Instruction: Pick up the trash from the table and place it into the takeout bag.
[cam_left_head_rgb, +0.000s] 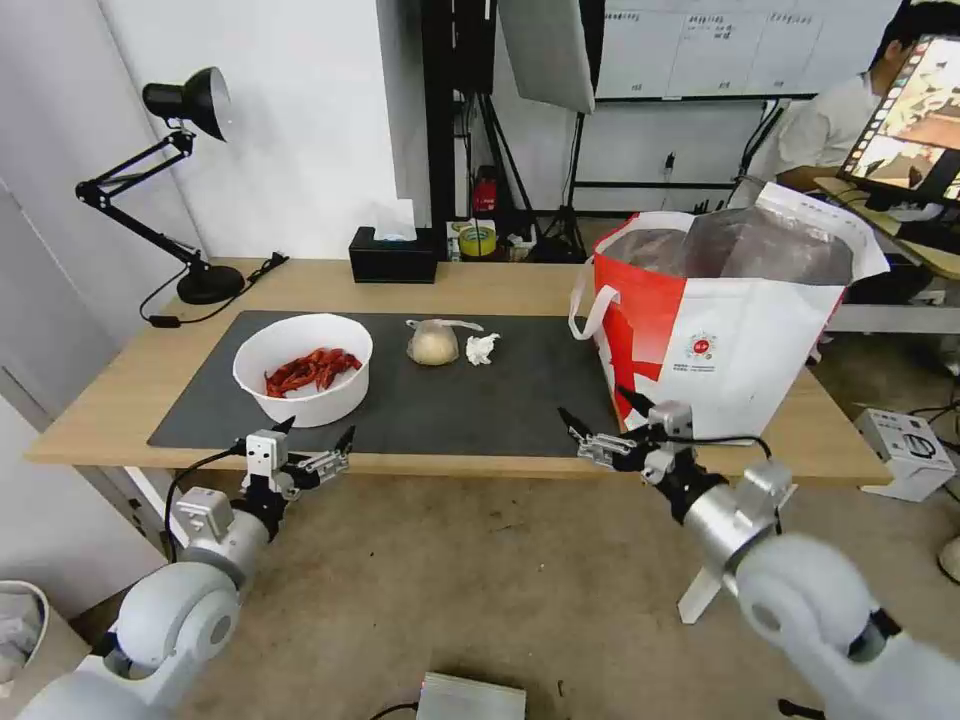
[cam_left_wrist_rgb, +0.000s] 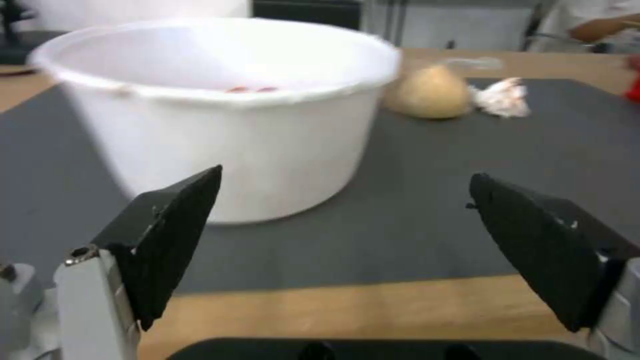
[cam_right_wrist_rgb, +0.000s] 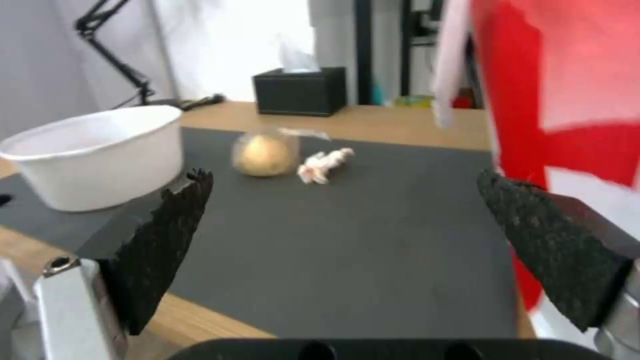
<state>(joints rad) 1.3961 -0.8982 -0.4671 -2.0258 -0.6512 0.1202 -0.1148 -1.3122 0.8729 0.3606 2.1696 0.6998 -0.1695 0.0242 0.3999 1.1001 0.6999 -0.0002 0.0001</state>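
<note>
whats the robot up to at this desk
A two-armed robot faces a table with trash on it. Nothing is picked up yet. The left gripper hovers, jaws open, at the near edge by the white bowl of crayfish shells. The right gripper, also open, hangs beside the takeout bag. The knotted bag and crumpled tissue lie on the mat.
</note>
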